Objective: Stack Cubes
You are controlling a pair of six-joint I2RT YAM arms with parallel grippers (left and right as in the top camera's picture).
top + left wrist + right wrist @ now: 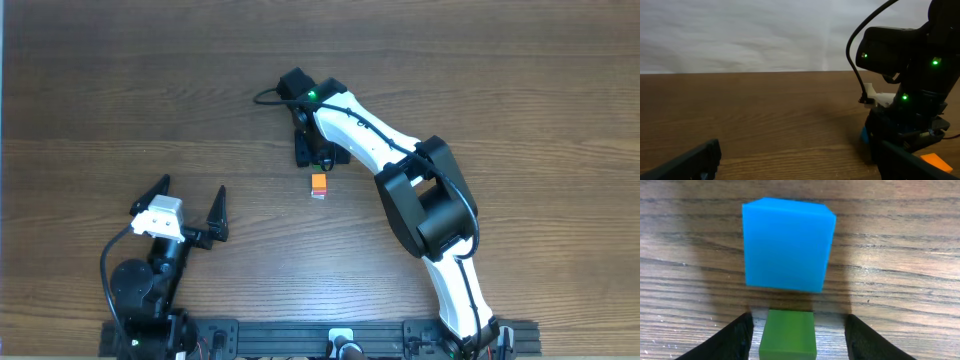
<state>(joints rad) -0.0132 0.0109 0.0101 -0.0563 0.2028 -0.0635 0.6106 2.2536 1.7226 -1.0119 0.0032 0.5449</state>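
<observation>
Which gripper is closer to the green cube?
Right. The right gripper has its open fingers either side of the green cube; the left gripper sits far off, near its own base.

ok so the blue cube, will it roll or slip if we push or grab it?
The blue cube probably won't roll: flat faces, resting flat on the table. Crisp edges and no sag suggest it is stiff, so it should take a pinch. Its faces look smooth, so a push likely slides it rather than tips it.
</observation>
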